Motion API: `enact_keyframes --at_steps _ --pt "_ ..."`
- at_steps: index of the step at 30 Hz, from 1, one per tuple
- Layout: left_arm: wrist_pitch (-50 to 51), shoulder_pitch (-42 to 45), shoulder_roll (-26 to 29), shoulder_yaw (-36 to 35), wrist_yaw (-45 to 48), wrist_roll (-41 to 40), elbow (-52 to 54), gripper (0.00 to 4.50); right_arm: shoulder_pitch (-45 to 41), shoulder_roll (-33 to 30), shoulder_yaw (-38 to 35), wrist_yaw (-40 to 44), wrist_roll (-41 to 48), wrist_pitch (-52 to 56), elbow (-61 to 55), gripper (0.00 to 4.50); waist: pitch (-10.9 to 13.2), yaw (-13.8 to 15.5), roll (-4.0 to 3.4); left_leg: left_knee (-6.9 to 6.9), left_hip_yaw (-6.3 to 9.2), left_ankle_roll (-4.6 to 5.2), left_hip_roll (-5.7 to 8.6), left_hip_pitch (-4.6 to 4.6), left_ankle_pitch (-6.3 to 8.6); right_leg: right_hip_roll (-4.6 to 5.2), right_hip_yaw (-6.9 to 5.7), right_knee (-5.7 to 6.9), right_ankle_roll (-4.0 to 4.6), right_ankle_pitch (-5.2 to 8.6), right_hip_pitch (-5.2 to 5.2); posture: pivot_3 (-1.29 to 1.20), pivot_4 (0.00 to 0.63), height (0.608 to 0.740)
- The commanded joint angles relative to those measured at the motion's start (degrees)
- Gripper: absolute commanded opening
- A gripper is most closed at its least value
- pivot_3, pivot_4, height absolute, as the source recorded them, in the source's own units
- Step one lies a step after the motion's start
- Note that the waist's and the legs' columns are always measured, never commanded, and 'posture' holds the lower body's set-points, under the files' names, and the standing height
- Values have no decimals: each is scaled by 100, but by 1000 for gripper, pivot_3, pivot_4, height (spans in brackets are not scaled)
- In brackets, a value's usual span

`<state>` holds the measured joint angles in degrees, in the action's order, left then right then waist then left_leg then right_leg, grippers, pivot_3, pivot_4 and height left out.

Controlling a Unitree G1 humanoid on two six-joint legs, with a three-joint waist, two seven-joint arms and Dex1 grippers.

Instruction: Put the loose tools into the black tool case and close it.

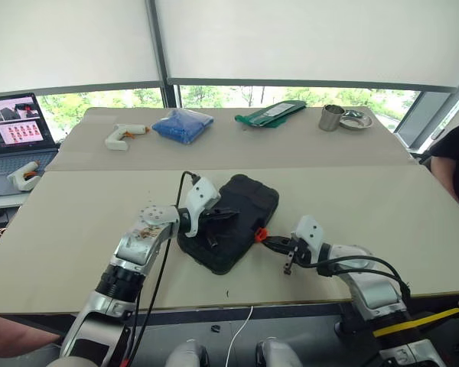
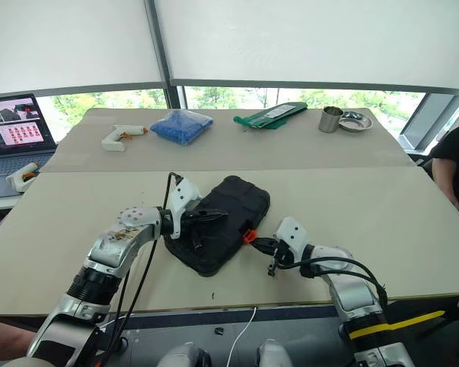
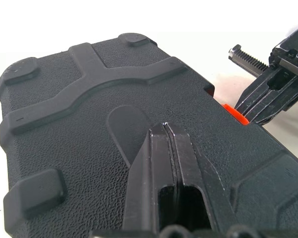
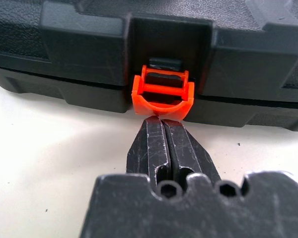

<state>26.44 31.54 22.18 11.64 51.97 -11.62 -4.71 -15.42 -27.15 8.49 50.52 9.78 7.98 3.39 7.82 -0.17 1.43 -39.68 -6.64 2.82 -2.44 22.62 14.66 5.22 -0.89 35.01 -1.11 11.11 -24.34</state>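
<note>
Near the beige bench's (image 1: 76, 229) front edge, the black textured plastic tool case (image 1: 241, 205) lies shut. The right claw (image 4: 160, 121), fingers pressed together and empty, touches its small orange latch (image 4: 162, 94); the left claw (image 3: 165, 130), likewise closed and empty, rests on the lid.

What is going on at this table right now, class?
A two-armed robot is finishing with the black tool case, whose lid is down. The left gripper, fingers shut, rests on the lid. The right gripper, also shut, has its tips at the orange latch, which looks not yet snapped home.
</note>
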Motion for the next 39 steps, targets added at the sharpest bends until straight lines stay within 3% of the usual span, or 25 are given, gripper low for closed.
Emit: enact_keyframes --at_steps 1,15,22,31,39 --pt "310 -289 -21 299 49 80 -280 22 -237 122 -81 -15 123 -132 -165 0 0 -7 0 0 0 0 0 0 0 0 0 0 0 0 0 0 150 740" --pt "360 -269 -49 327 65 95 -350 22 -521 472 -457 69 739 78 -232 0 1 -67 -1 0 0 -1 -5 0 0 -2 1 2 -1 0 -5 0 150 740" --pt "1061 -336 -77 117 -49 -168 -156 22 -574 566 -455 202 742 100 -176 0 1 -91 -2 4 -3 -1 -6 1 0 -4 2 1 1 -1 -10 0 150 740" --pt "1128 -394 30 254 7 -116 -103 22 -754 776 -407 90 663 102 115 0 -5 -48 -9 42 -6 -7 -6 -43 -3 -6 9 1 -6 15 7 0 150 740" --pt "1032 -376 7 235 -35 -118 -120 22 -529 399 -751 226 978 290 -296 0 -7 -36 -10 57 -3 -7 14 -38 -3 11 15 -3 16 7 7 0 150 740"
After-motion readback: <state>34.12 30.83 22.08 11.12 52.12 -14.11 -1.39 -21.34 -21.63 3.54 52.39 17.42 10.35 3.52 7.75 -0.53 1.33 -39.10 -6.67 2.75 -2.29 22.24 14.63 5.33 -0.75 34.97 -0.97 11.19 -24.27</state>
